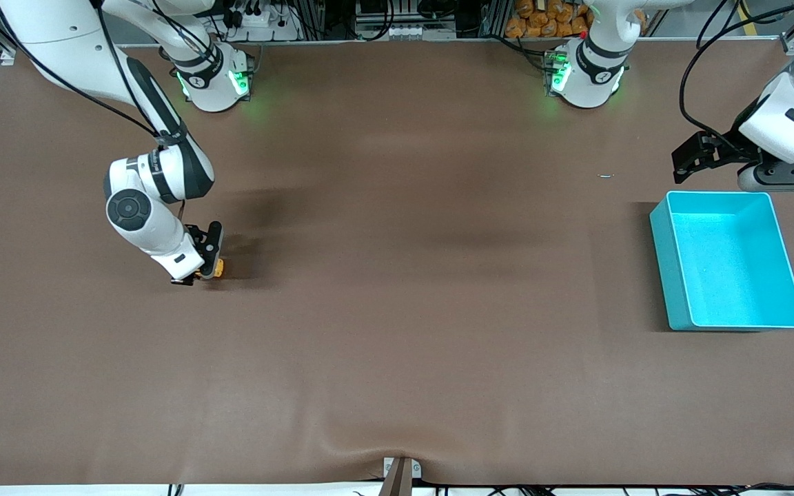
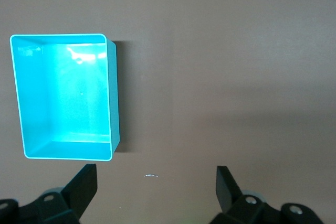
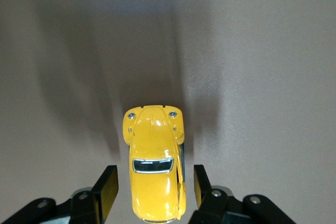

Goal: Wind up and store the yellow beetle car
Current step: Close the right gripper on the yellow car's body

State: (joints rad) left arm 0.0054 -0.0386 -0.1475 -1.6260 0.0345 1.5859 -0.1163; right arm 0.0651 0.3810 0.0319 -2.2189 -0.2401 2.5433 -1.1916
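Note:
The yellow beetle car (image 1: 218, 267) stands on the brown table at the right arm's end. In the right wrist view the car (image 3: 155, 171) lies lengthwise between the fingers. My right gripper (image 3: 156, 187) is open and low over the car, its jaws on either side with a small gap to each. It shows in the front view too (image 1: 205, 262). My left gripper (image 1: 692, 156) is open and empty, up in the air beside the teal bin (image 1: 660, 231). In the left wrist view the gripper (image 2: 156, 184) shows with the empty bin (image 2: 114, 93).
A small silvery scrap (image 1: 606, 176) lies on the table near the bin and shows in the left wrist view (image 2: 151, 174). The brown cloth (image 1: 404, 310) has a wrinkle at its near edge. The arm bases stand at the table's back edge.

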